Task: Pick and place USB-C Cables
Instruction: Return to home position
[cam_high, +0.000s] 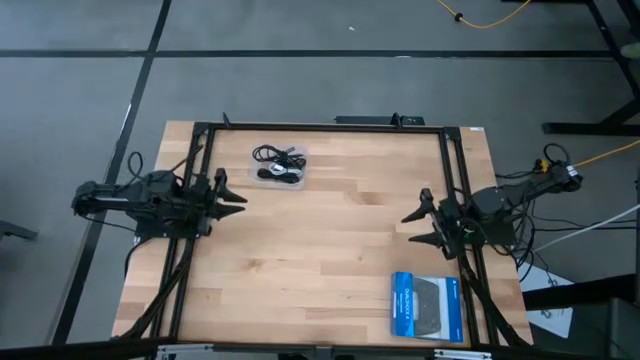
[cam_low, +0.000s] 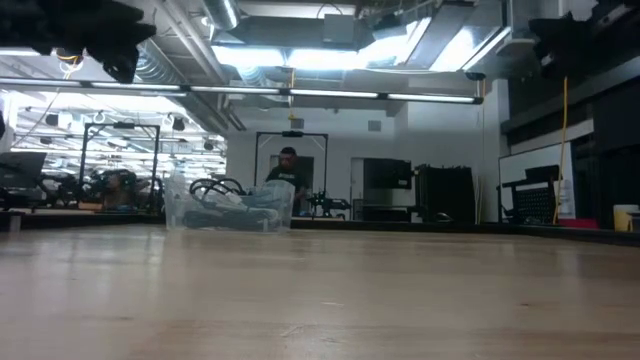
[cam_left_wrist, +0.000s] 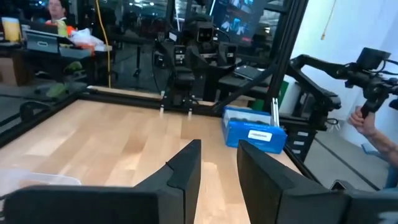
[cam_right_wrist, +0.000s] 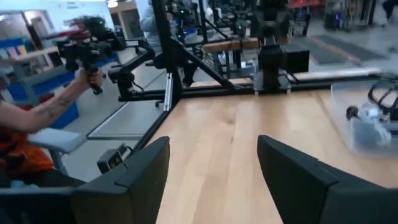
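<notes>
The left fingers (cam_left_wrist: 186, 168), at the wooden surface's (cam_high: 330, 250) left edge, and the right fingers (cam_right_wrist: 146, 168), at its right edge, are spread and empty. Black and silver-white USB-C Cables (cam_high: 280, 157), too tangled to count, fill one clear plastic bin (cam_high: 262, 178) near the far edge. One blue box (cam_high: 428, 305) lies near the near right corner.

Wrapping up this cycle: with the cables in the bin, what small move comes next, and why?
Likely none beyond parking: ease both arms into rest and stop. The USB-C cables lie inside the transparent bin, no loose cable shows on the table, and the left gripper and right gripper are open and empty at the table's sides.
</notes>
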